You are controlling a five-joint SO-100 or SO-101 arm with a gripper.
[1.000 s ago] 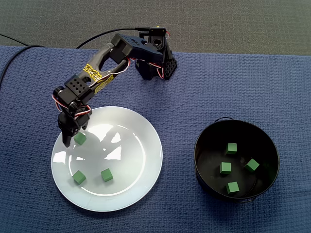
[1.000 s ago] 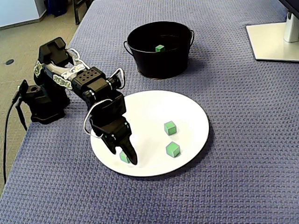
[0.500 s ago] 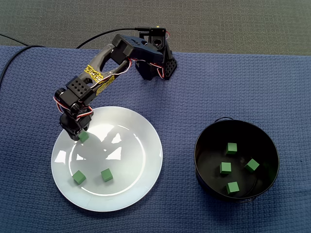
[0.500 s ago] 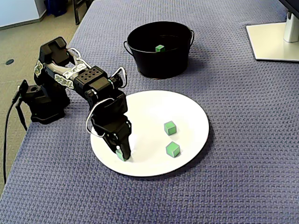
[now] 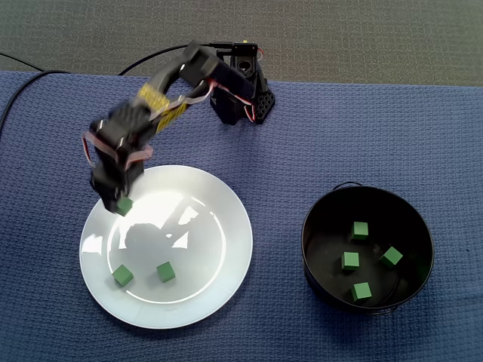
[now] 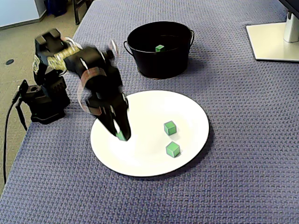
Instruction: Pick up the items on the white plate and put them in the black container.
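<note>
The held cube (image 5: 124, 204) is small, plain green and unmarked. The gripper (image 5: 121, 202) pinches it between its jaws over the left edge of the white plate (image 5: 226, 280). In the other fixed view the cube (image 6: 121, 136) shows at the fingertips. Two more cubes (image 5: 122, 276) (image 5: 165, 271) lie near the plate's front. To the right, well apart, the black container (image 5: 323, 219) holds four cubes (image 5: 349, 261). Yellow tape (image 5: 153, 99) on the arm (image 5: 181, 79) bears dark print, too blurred to read.

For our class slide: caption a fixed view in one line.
Gripper holds a green cube over the white plate; four cubes lie in the black bucket.
</note>
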